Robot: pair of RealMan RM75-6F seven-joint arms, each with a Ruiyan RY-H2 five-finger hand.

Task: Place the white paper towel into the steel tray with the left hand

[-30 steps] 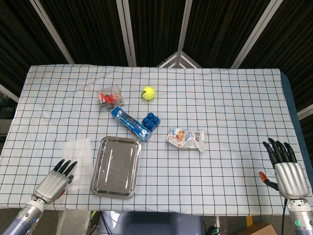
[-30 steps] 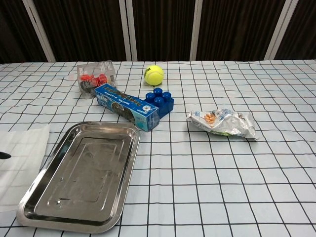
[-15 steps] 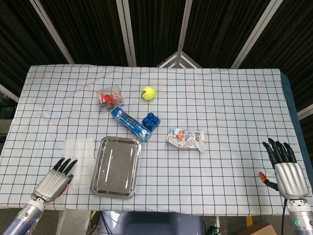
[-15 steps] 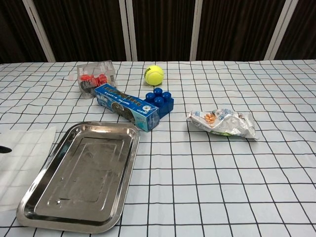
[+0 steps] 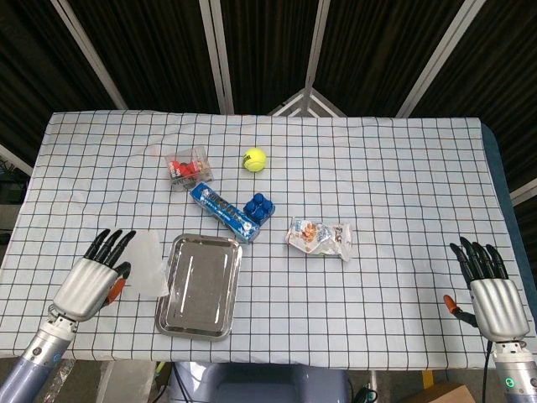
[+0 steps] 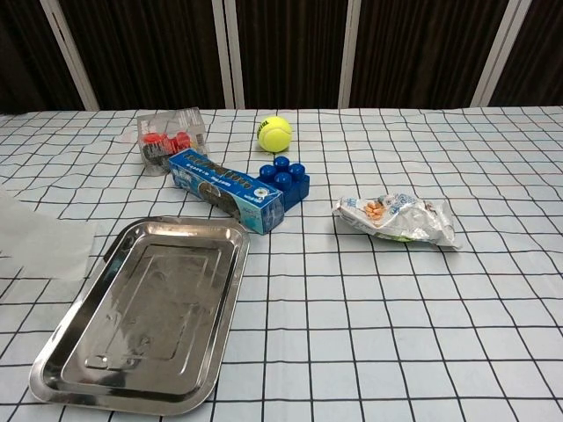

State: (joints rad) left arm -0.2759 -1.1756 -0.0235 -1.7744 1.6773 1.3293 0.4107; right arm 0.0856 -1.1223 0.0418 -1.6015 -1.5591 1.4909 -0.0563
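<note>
One second ago the white paper towel lay flat; now the left hand has lifted it, fingers pinching its edge, just left of the steel tray. Carrying across comes next. The right hand idles, fingers apart.

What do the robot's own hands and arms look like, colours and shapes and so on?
Both are shaped like human hands. The left hand has a silver-grey metal back, black fingers and an orange-red tip on its thumb. The right hand matches it: silver-grey back, black fingers, orange-red thumb tip. Each sits on a rounded grey wrist; the left forearm looks bluish grey.
</note>
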